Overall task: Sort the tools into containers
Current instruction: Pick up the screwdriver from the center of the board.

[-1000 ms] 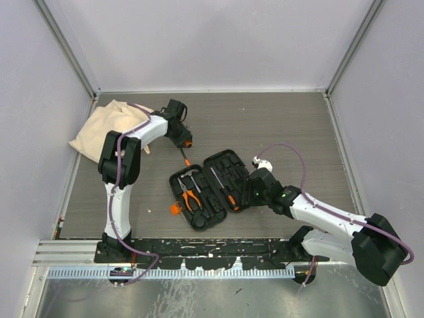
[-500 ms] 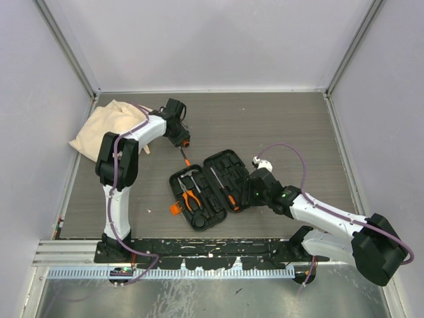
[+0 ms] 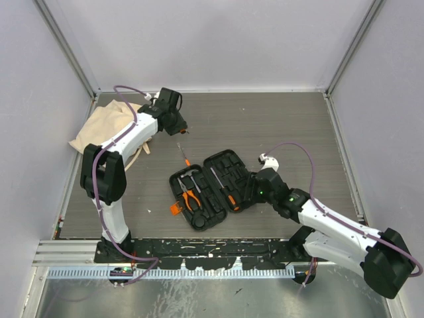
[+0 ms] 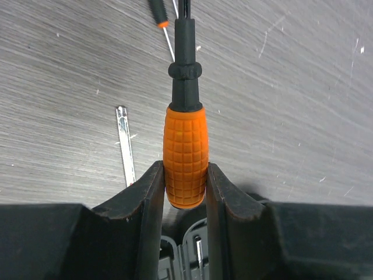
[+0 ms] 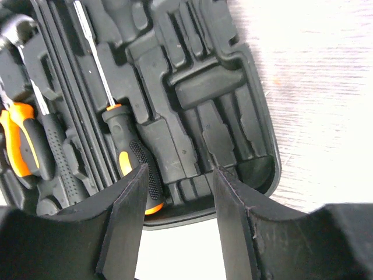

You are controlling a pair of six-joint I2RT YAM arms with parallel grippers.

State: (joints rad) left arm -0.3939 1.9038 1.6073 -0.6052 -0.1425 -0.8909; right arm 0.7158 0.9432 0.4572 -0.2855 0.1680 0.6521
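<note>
The driver (image 4: 185, 151), with a stubby orange grid-patterned handle and a black shaft, is clamped by its handle in the left gripper (image 4: 185, 181). The 2 fingers (image 4: 148, 198) press on opposite sides of the handle. It is held over the far left part of the table (image 3: 278, 119), just beside the beige bag (image 3: 106, 129) lying by the left edge.

A loose screwdriver (image 3: 186, 157), thin with an orange band, lies on the table between that gripper and the case (image 3: 228, 165). A flat steel strip (image 4: 125, 146) lies near it.

The black case sits open in the middle of the table, near the near edge, with both halves flat. In its left half are the pliers (image 3: 191, 197) with orange and black handles. In the right half a stowed screwdriver (image 5: 125, 149) lies in a moulded slot, its handle toward the near edge. A small orange piece (image 3: 175, 209) sits at the case's left edge, too small to tell what it is.

The right gripper (image 5: 178, 216) hovers over the near right corner of the case, with its jaws apart and nothing between them.
</note>
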